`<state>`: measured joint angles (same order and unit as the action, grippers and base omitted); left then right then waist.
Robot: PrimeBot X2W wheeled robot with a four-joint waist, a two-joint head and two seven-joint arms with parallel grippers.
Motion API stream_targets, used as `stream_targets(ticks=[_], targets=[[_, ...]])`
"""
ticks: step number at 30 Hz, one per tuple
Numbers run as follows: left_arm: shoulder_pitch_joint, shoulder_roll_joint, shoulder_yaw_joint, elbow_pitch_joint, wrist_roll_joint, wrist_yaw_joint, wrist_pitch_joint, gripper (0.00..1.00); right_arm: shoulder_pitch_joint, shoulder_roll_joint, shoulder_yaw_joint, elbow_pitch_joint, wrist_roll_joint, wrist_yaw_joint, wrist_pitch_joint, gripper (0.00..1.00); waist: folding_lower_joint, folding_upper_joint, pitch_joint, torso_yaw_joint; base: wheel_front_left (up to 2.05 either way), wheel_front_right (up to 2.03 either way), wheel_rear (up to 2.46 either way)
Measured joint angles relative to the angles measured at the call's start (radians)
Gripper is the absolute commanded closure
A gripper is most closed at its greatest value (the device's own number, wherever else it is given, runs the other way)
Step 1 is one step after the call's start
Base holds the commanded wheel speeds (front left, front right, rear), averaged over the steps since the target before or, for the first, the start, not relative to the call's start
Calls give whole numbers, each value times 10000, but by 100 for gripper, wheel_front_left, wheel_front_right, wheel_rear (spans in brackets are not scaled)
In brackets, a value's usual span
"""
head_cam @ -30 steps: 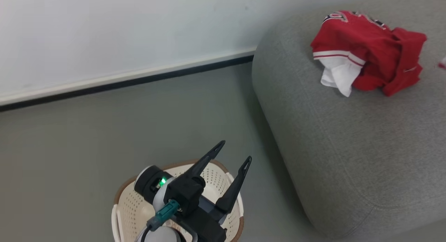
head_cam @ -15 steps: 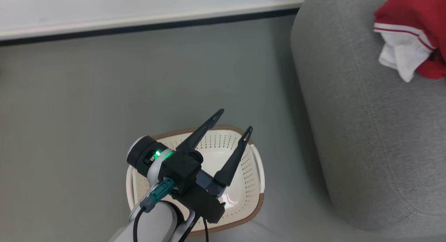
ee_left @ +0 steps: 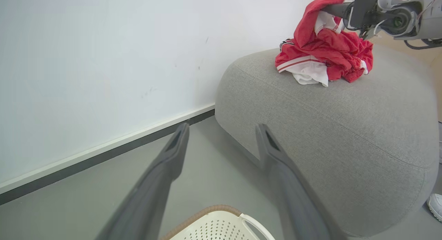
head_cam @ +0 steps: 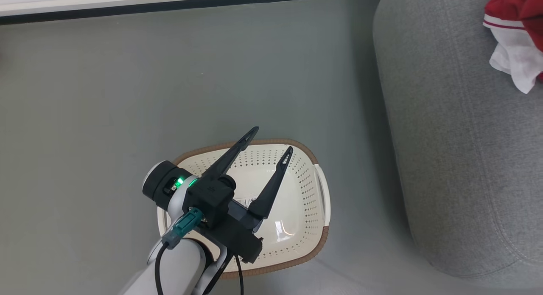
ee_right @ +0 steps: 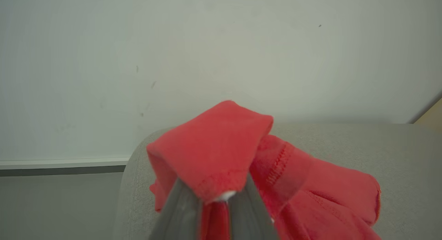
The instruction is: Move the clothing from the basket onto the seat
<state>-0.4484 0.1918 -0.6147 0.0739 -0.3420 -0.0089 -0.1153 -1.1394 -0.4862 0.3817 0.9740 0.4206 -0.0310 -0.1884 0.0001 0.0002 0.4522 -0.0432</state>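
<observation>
The right gripper [ee_right: 215, 190] is clamped shut on a fold [ee_right: 210, 146] of red cloth. The fold is pinched near the fingertips and held just above the heap of red sports garments [ee_left: 324, 53]. That heap lies on top of the grey sofa [head_cam: 458, 167], well apart from the basket, with its white lining [ee_left: 309, 74] spilling toward the rounded edge. The step in hand looks to be the release of this last piece. Doing it well means bringing the pinch down until the lifted cloth goes slack on the cushion before the jaws part. Let go from height, the fold may flop toward the curved shoulder of the sofa and slide to the floor [head_cam: 106, 95]. It is better set down on the inward side of the heap, away from that edge. Once the jaws are apart, the fingers should draw straight back along their own line, since soft cloth with stitched hems catches easily on narrow tips and can be dragged off the seat. The left gripper [head_cam: 272, 139] hangs over the cream basket [head_cam: 321, 240] with its jaws wide and nothing between them. The basket stands on the floor near the sofa's end. Its smooth bottom appears bare, though the gripper's body hides part of it, so a look from another angle is worth taking before the job is called done.
</observation>
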Motion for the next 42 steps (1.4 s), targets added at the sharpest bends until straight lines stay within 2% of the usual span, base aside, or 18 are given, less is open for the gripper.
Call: stream_targets(ticks=[1, 2, 3, 10, 15, 18, 28, 37, 42], targets=[[0, 12, 4, 27, 0, 0, -8, 0, -1, 10, 67, 81, -8, 77, -61, 64, 0, 0, -15, -36, 0, 0, 0], [1, 29, 10, 42, 0, 0, -8, 0, -1, 19, 107, 150, -10, 140, -71, 24, -1, 0, -30, -73, 0, 0, 0], [2, 48, 23, 65, 0, 0, -8, 0, -1, 58, 140, 236, -19, 155, -81, 0, -1, 0, -46, -114, 0, 0, 0], [14, 109, 144, 249, -17, 4, -36, 0, 86, 499, 364, 633, -96, 554, -337, 0, -1, -2, -196, -422, 0, 0, 0], [82, 100, 219, 543, -134, 4, -180, 0, 695, 842, 403, 663, -90, 899, -520, 0, -2, -2, -462, -591, 0, 0, 0], [219, 84, 314, 708, -242, 12, -288, 0, 1064, 1009, 476, 631, -90, 995, -600, 0, -2, -2, -695, -681, 0, 0, 0], [825, -115, 581, 1233, -711, 130, -723, 0, 2040, 1285, 688, -151, -211, 1197, -652, 0, -2, -3, -1782, -871, 0, 0, 0], [1994, -84, 1302, 1632, -1060, 640, -1066, 0, 3779, 1799, 443, -1546, -46, 1204, -654, 0, -4, -3, -3047, -713, 0, 0, 0], [2692, 128, 1661, 1758, -1095, 846, -1164, 0, 4913, 2031, 328, -2253, 138, 1204, -654, 0, -4, -3, -3676, -490, 0, 0, 0]])
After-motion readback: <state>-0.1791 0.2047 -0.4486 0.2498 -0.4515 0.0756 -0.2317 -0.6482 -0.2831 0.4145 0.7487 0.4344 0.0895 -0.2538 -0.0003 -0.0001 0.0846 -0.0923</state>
